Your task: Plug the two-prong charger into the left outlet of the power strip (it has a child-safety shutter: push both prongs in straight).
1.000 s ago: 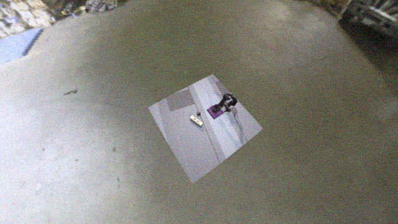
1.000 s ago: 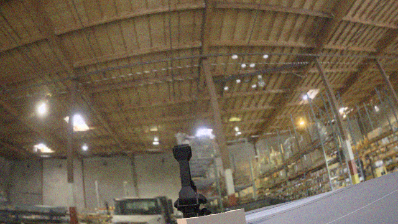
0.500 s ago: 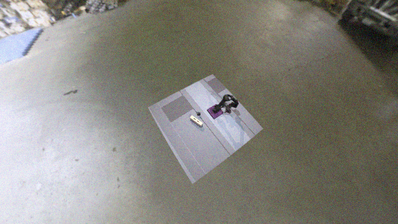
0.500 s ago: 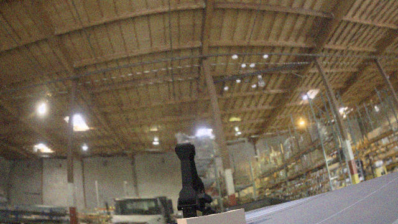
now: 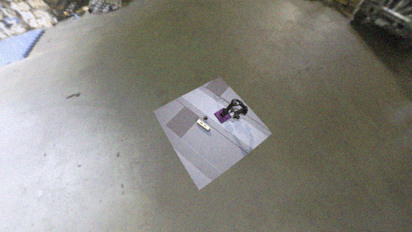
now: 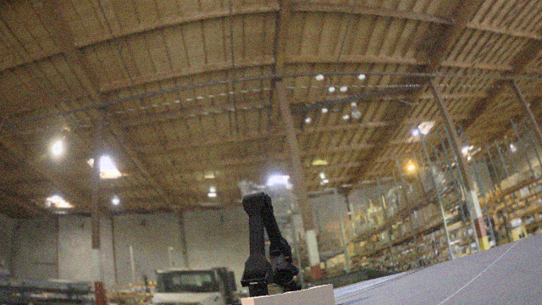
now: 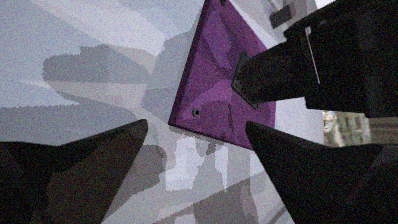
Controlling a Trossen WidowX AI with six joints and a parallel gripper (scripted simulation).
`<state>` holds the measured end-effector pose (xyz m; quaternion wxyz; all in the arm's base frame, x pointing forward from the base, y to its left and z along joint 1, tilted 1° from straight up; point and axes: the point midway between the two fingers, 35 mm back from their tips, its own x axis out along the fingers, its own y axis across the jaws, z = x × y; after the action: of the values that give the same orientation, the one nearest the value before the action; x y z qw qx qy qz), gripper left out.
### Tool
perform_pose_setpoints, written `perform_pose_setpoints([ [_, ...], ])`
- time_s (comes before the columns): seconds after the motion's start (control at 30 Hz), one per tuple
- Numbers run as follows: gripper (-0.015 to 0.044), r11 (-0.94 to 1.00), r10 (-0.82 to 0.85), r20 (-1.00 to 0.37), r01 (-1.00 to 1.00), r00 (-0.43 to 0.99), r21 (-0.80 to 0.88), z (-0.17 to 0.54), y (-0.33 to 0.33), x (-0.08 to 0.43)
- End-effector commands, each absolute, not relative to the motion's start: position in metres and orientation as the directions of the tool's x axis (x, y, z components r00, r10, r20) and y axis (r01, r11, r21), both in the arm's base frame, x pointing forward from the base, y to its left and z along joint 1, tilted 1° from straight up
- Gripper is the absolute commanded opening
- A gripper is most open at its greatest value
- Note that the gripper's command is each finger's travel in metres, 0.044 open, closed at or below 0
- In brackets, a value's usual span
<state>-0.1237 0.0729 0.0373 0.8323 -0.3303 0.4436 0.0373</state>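
The power strip (image 5: 203, 125) is a small cream bar with dark outlet marks, lying on the table in the top view. The charger (image 5: 205, 118) appears as a tiny dark block close beside the strip, on the side toward the arm; its prongs are too small to make out. My gripper (image 5: 236, 116) (image 7: 197, 124) is open, with nothing between its fingers. It is near the arm's own base, well away from the charger and strip. The wrist view shows neither of them. In the exterior view the gripper's fingers cannot be made out.
The arm stands on a purple base plate (image 5: 219, 118) (image 7: 187, 107), which shows beyond the fingertips in the wrist view. The table (image 5: 209, 154) has grey patches and lines. A cream block (image 6: 292, 296), possibly the strip, shows at the bottom of the exterior view.
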Motion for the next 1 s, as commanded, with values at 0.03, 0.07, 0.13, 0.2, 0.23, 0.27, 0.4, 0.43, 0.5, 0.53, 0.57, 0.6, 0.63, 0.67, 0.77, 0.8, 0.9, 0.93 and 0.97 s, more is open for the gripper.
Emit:
perform_pose_setpoints([
  [0.03,0.044,0.776,-0.265,-0.776,-0.35,0.573,-0.524,0.037,0.081,-0.122],
  [0.07,0.044,0.776,-0.271,-0.777,-0.348,0.567,-0.525,0.037,0.082,-0.122],
  [0.13,0.044,0.777,-0.284,-0.781,-0.344,0.556,-0.527,0.037,0.086,-0.121],
  [0.2,0.044,0.777,-0.295,-0.785,-0.341,0.545,-0.529,0.038,0.089,-0.119],
  [0.23,0.044,0.782,-0.302,-0.788,-0.333,0.537,-0.527,0.038,0.09,-0.119],
  [0.27,0.044,0.788,-0.31,-0.791,-0.323,0.528,-0.524,0.038,0.091,-0.118],
  [0.4,0.044,0.81,-0.338,-0.804,-0.284,0.489,-0.514,0.038,0.095,-0.116],
  [0.43,0.044,0.814,-0.345,-0.807,-0.274,0.48,-0.511,0.038,0.096,-0.115],
  [0.5,0.044,0.819,-0.355,-0.811,-0.264,0.465,-0.51,0.038,0.099,-0.114],
  [0.53,0.044,0.819,-0.36,-0.812,-0.262,0.459,-0.511,0.038,0.1,-0.113],
  [0.57,0.044,0.819,-0.364,-0.813,-0.26,0.454,-0.511,0.038,0.102,-0.112],
  [0.6,0.044,0.82,-0.368,-0.814,-0.257,0.448,-0.512,0.038,0.103,-0.111],
  [0.63,0.044,0.82,-0.373,-0.815,-0.254,0.443,-0.513,0.038,0.105,-0.11],
  [0.67,0.044,0.82,-0.377,-0.816,-0.252,0.437,-0.513,0.038,0.107,-0.109],
  [0.77,0.044,0.821,-0.389,-0.82,-0.244,0.421,-0.515,0.038,0.111,-0.105],
  [0.8,0.044,0.822,-0.393,-0.821,-0.242,0.415,-0.516,0.038,0.113,-0.104],
  [0.9,0.044,0.823,-0.403,-0.824,-0.236,0.398,-0.517,0.038,0.117,-0.1],
  [0.93,0.044,0.823,-0.406,-0.825,-0.235,0.392,-0.517,0.039,0.119,-0.099],
  [0.97,0.044,0.824,-0.409,-0.827,-0.234,0.386,-0.517,0.039,0.121,-0.098],
])
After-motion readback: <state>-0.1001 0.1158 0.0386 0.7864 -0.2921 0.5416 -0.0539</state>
